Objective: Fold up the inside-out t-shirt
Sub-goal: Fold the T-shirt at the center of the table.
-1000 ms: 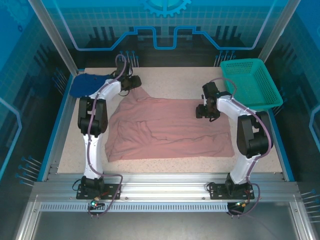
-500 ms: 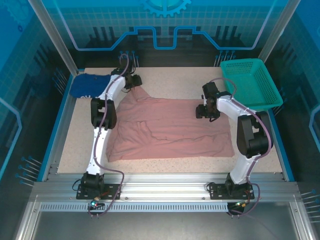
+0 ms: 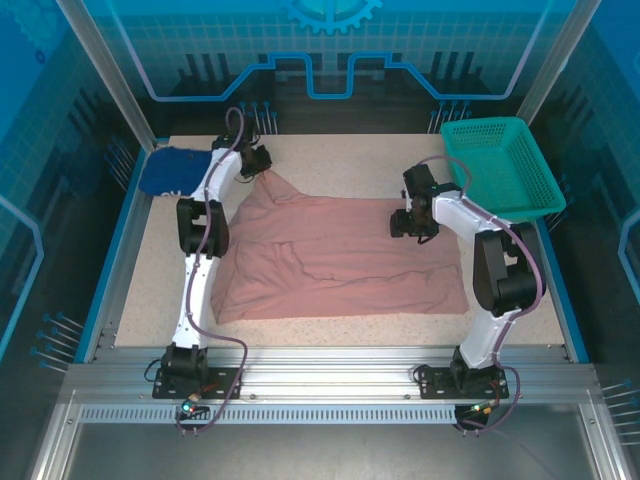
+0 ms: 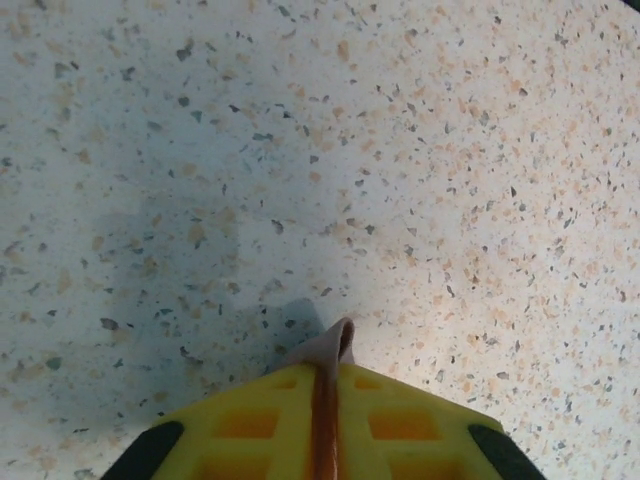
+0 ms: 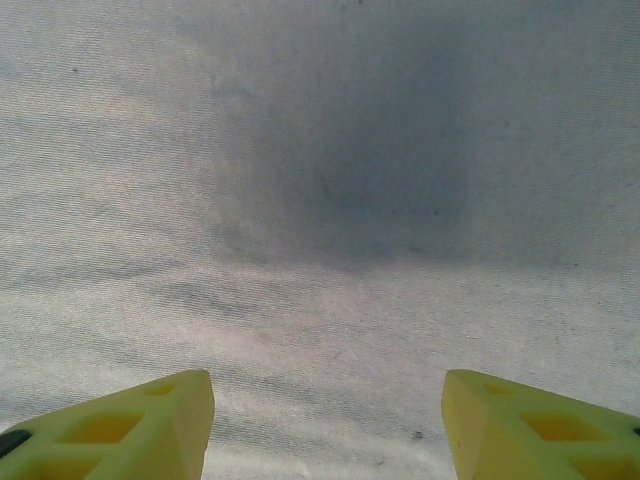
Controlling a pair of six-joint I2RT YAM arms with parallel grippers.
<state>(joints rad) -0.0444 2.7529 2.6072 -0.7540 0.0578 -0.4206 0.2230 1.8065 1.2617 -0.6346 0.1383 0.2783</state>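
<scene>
The inside-out t-shirt (image 3: 340, 260), dusty pink, lies spread over the middle of the table, its far-left corner pulled to a point. My left gripper (image 3: 262, 162) is shut on that corner; in the left wrist view a small fold of the pink t-shirt (image 4: 330, 352) sticks out between the closed yellow fingers (image 4: 400, 420), above bare speckled table. My right gripper (image 3: 408, 222) hovers over the shirt's far-right edge. Its yellow fingers (image 5: 150, 425) stand open, wide apart, with flat t-shirt cloth (image 5: 320, 200) under them and nothing between them.
A dark blue folded garment (image 3: 175, 168) lies at the far left corner, just left of the left gripper. A teal basket (image 3: 500, 165) sits at the far right corner. Speckled table (image 3: 350, 160) stretches bare along the far side.
The left gripper has shut on the shirt's far-left corner, which was already pulled to a point. The right arm has stayed put.
</scene>
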